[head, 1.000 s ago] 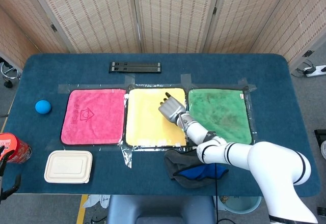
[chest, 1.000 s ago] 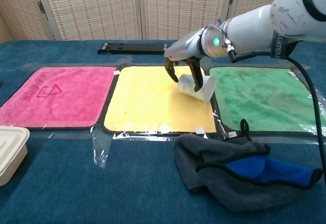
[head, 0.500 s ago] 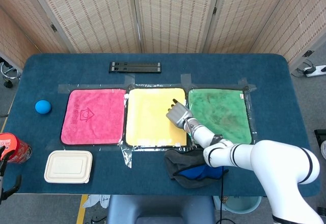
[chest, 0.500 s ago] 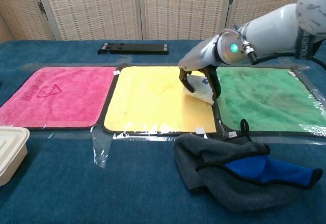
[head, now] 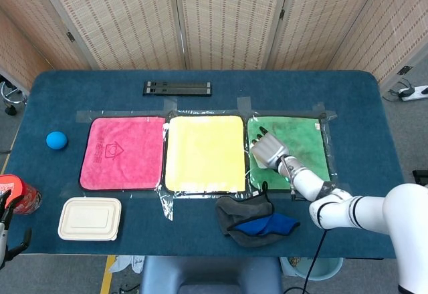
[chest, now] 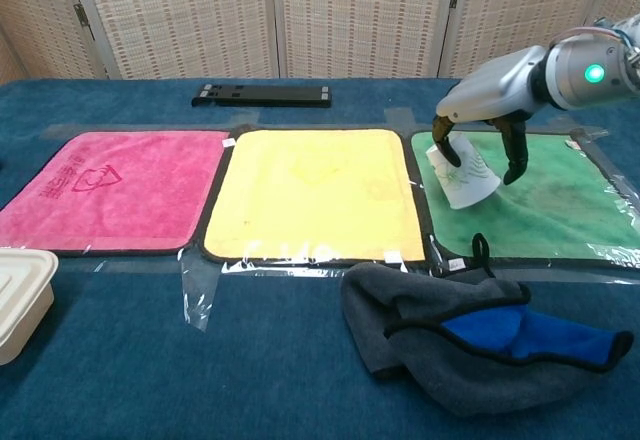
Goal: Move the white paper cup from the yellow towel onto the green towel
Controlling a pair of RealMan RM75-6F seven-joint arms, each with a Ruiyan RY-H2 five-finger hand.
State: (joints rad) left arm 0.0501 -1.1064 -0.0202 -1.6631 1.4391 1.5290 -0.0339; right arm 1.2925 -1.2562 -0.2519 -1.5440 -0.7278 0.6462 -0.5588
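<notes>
My right hand (chest: 478, 142) grips the white paper cup (chest: 462, 177), tilted, over the left part of the green towel (chest: 540, 200). In the head view the right hand (head: 267, 148) covers the cup, above the green towel (head: 304, 140). The yellow towel (chest: 315, 190) (head: 204, 152) lies bare to the left. I cannot tell whether the cup touches the green towel. My left hand shows at the left edge of the head view.
A pink towel (chest: 105, 185) lies left of the yellow one. A grey and blue cloth (chest: 470, 335) is bunched near the front edge. A black bar (chest: 265, 93) lies at the back. A white lidded box (head: 89, 218), a blue ball (head: 56, 139) and a red can (head: 17, 195) sit at the left.
My right hand has carried the cup to the right, off the yellow towel and over the left part of the green towel.
</notes>
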